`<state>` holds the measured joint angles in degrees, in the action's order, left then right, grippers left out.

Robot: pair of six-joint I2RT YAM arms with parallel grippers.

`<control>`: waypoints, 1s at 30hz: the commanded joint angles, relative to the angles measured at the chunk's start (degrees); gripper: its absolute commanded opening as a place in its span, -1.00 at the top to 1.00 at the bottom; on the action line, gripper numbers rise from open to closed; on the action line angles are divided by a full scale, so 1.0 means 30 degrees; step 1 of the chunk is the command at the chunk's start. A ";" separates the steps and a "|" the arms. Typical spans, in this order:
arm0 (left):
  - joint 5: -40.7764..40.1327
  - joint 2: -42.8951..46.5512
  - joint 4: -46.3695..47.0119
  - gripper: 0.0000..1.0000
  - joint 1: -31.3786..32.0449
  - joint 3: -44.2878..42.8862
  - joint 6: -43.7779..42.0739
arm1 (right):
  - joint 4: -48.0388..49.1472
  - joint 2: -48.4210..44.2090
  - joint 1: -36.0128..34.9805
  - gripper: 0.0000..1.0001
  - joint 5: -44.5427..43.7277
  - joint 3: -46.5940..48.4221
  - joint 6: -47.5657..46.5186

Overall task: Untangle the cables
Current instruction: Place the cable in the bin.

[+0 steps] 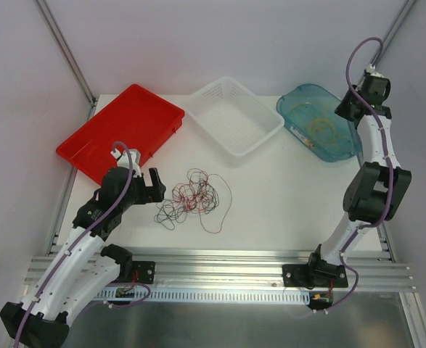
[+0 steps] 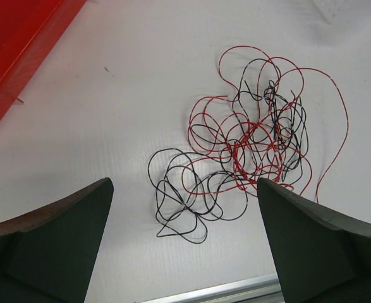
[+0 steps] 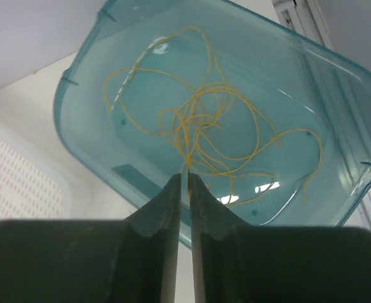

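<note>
1. Top external view: three containers stand in a row along the far side of the table. A red tray is on the left, a white perforated basket in the middle and a teal see-through tub on the right
2. The tub holds the yellow cable, one thin strand curled in loose, overlapping loops across its floor
3. The red and black cables lie on the bare table in front of the basket, well apart from the tub. They are hair-thin wires knotted into one flat tangle
4. Within that tangle the red loops bunch toward the right, with one long red arc sweeping out past the rest. The black loops spread toward the lower left
5. The left gripper hangs just beside the tangle on its left, between it and the red tray. Its jaws are spread wide and touch no wire
6. The right gripper hovers over the tub with its jaws drawn to a thin slit. A yellow strand runs up to the fingertips; whether it is pinched I cannot tell
</note>
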<state>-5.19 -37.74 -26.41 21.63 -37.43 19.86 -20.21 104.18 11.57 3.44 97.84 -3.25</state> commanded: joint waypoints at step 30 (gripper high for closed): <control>0.4101 -0.3855 0.0514 -0.98 -0.0237 -0.0325 0.0323 | 0.4621 -1.1119 -1.1411 -0.24 0.4126 -1.6762 0.5238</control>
<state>3.70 -48.21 -25.91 21.63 -37.43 19.59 -14.48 69.65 -18.13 14.26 48.93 8.75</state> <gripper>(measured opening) 0.992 0.623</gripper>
